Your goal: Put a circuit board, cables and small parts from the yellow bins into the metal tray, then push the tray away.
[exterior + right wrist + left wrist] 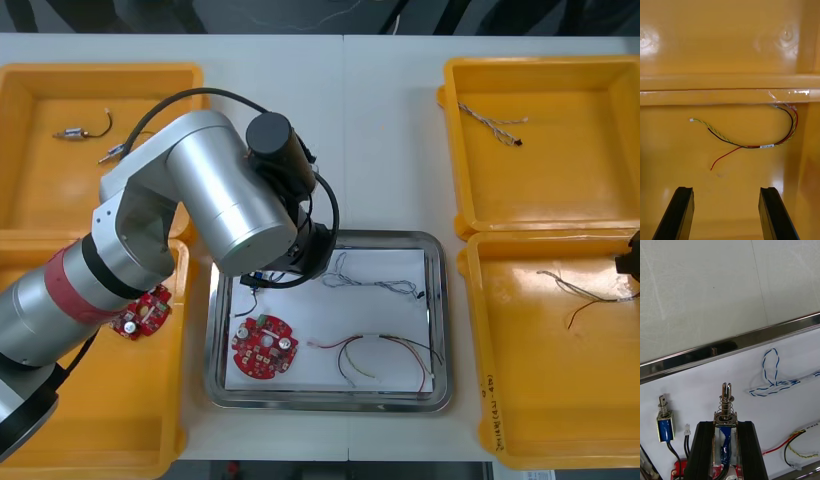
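- One small metal part (726, 405) is clamped in your left gripper (725, 425); release low over the metal tray (733, 347) beneath the jaws.
- Right gripper (726, 195): spread, empty, above a yellow bin (730, 45).

Inside the tray (733, 347), the left gripper (725, 424) stands with a small metal part (727, 401) between its fingers. A second small part (665, 422) lies just beside one finger, a twisted cable (771, 384) lies ahead on the other side, and the tray's rim runs beyond both. Behind the fingertips, seemingly partly under them, lies the circuit board (264, 347). The right gripper (726, 193) hangs over a bin (677, 168), a cable (752, 145) ahead of its fingers.
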Controlling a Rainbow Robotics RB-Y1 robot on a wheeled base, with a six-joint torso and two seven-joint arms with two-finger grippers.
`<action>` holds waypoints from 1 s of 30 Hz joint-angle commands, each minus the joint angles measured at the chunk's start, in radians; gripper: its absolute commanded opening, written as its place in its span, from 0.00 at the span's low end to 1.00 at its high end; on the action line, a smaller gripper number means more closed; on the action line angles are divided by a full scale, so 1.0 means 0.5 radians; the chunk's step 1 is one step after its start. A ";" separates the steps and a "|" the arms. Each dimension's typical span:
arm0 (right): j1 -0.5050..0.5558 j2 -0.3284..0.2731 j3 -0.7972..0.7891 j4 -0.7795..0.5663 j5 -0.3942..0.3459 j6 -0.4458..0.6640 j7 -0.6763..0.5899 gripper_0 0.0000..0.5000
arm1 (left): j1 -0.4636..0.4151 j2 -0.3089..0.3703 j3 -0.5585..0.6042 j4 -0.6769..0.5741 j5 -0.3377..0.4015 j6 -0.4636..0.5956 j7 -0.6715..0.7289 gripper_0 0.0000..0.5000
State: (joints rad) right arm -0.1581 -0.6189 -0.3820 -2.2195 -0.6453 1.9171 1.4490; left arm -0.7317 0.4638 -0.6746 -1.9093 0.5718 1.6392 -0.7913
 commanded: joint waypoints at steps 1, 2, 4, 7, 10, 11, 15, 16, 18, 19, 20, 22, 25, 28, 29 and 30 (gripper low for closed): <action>0.074 -0.045 -0.049 -0.080 -0.026 0.005 -0.082 1.00 | 0.070 0.109 -0.096 -0.032 -0.045 -0.106 0.153 0.00; 0.080 -0.038 -0.049 -0.086 -0.026 0.005 -0.088 1.00 | 0.077 0.122 -0.108 -0.032 -0.051 -0.125 0.153 0.00; 0.086 -0.023 -0.049 -0.095 -0.022 0.005 -0.094 1.00 | 0.098 0.143 -0.130 -0.032 -0.064 -0.155 0.153 0.00; 0.092 0.001 -0.049 -0.123 -0.026 0.005 -0.112 1.00 | 0.126 0.168 -0.163 -0.032 -0.094 -0.189 0.153 0.00; 0.101 0.014 -0.046 -0.148 -0.029 0.005 -0.121 1.00 | 0.141 0.180 -0.176 -0.032 -0.094 -0.204 0.153 0.00; 0.105 0.014 -0.040 -0.157 -0.032 0.005 -0.128 1.00 | 0.144 0.183 -0.182 -0.032 -0.094 -0.204 0.153 0.00; 0.123 0.014 -0.031 -0.203 -0.041 0.005 -0.149 1.00 | 0.169 0.198 -0.225 -0.032 -0.119 -0.235 0.162 0.00; 0.126 0.014 -0.031 -0.206 -0.041 0.005 -0.149 1.00 | 0.169 0.201 -0.234 -0.032 -0.125 -0.241 0.162 0.00; 0.132 0.017 -0.031 -0.221 -0.041 0.005 -0.158 1.00 | 0.169 0.208 -0.243 -0.032 -0.128 -0.257 0.168 0.00; 0.138 0.023 -0.031 -0.233 -0.047 0.005 -0.161 1.00 | 0.172 0.211 -0.246 -0.029 -0.125 -0.263 0.171 0.00; 0.141 0.029 -0.031 -0.240 -0.047 0.005 -0.168 1.00 | 0.172 0.214 -0.252 -0.029 -0.125 -0.266 0.174 0.00; 0.144 0.038 -0.031 -0.252 -0.047 0.005 -0.171 1.00 | 0.172 0.214 -0.261 -0.023 -0.131 -0.275 0.174 0.00; 0.147 0.044 -0.024 -0.273 -0.050 0.005 -0.186 1.00 | 0.172 0.214 -0.298 0.008 -0.165 -0.303 0.187 0.00; 0.151 0.044 -0.018 -0.283 -0.053 0.005 -0.192 1.00 | 0.172 0.217 -0.298 0.039 -0.168 -0.336 0.190 0.00; 0.151 0.044 -0.018 -0.289 -0.053 0.005 -0.198 1.00 | 0.169 0.214 -0.298 0.054 -0.168 -0.358 0.190 0.00; 0.154 0.044 -0.015 -0.289 -0.053 0.005 -0.198 1.00 | 0.172 0.214 -0.298 0.057 -0.168 -0.364 0.190 0.00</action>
State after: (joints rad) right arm -0.0999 -0.6104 -0.3820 -2.3265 -0.6627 1.9171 1.3889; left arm -0.6564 0.5436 -0.8096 -1.8877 0.5000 1.4815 -0.7883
